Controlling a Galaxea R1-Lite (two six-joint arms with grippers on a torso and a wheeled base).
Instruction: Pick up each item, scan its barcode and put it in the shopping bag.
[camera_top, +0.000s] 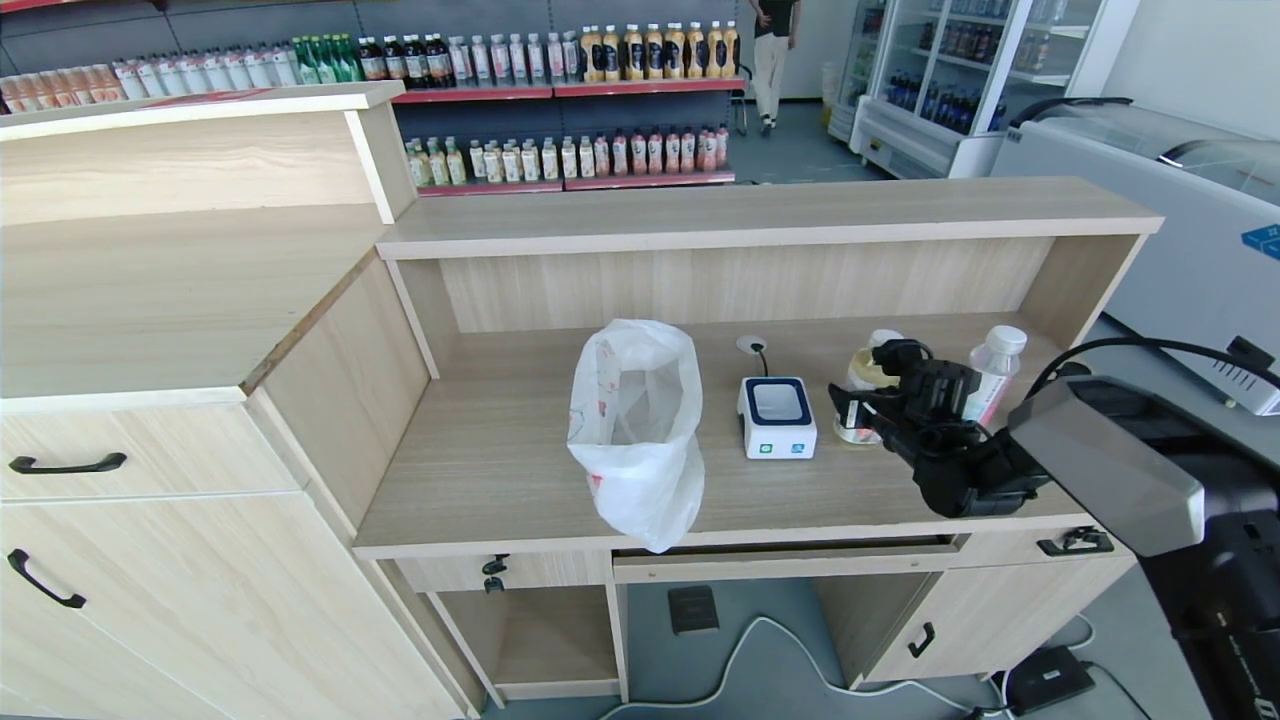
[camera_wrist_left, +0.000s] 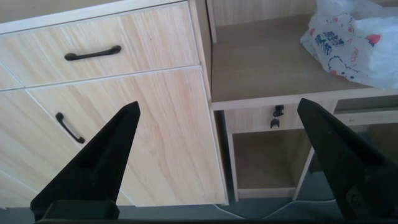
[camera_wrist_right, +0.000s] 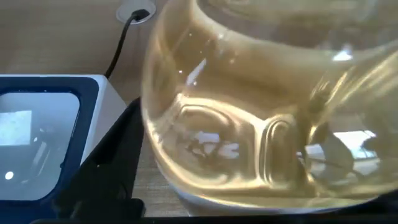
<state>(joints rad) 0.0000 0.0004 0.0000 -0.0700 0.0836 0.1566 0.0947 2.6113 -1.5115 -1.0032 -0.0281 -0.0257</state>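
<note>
No text, number or sign can be read. Print on the shopping bag (camera_top: 635, 420), at nine o'clock from the scanner (camera_top: 777, 415), is illegible.

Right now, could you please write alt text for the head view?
The right gripper is at a yellowish bottle on a wooden counter, beside a small scanner. An open white shopping bag stands left of the scanner.

Clear yellowish plastic bottle (camera_top: 858, 375) mostly hidden behind right gripper (camera_top: 850, 412); right wrist frame crops it. White-blue scanner box (camera_wrist_right: 37, 143), white plastic bag (camera_wrist_left: 348, 43) clipped at wrist-frame edges.
</note>
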